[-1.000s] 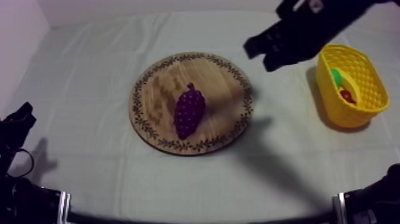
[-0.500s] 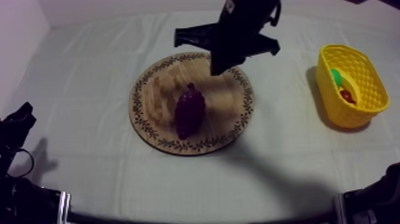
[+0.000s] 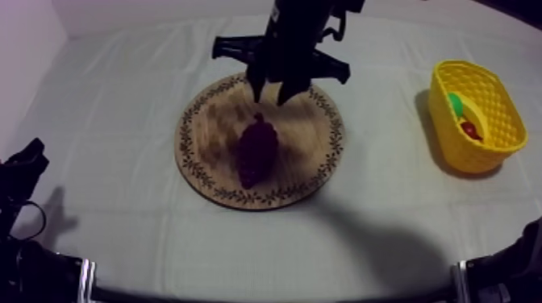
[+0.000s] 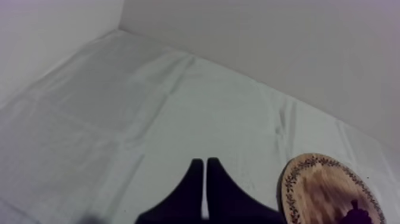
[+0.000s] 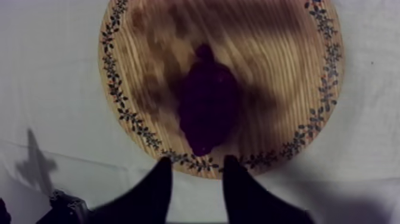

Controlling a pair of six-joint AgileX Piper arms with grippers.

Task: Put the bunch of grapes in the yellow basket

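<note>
Grey-white cloth (image 3: 113, 105) covers the table, and the round wooden board (image 3: 211, 121) lies at its middle. The yellow basket (image 3: 498, 89) stands well apart from the board on its right, with a small red fruit (image 3: 469, 130) inside.

My right arm reaches in over the board's far rim with the wrist pointing down. The right gripper (image 3: 270, 95) hangs above the far part of the board, its two black fingers spread with nothing between them. The bunch of grapes (image 3: 257, 151) lies untouched at the board's centre, stem end toward the far rim. In the right wrist view it sits just ahead of the spread fingertips.

I judge this to be the approach before the grasp. The next move calls for centring the gripper over the bunch, lowering it, and closing round the bunch's body.

My left gripper (image 4: 205, 179) rests well off the board's left side, fingers pressed together in a narrow wedge.
</note>
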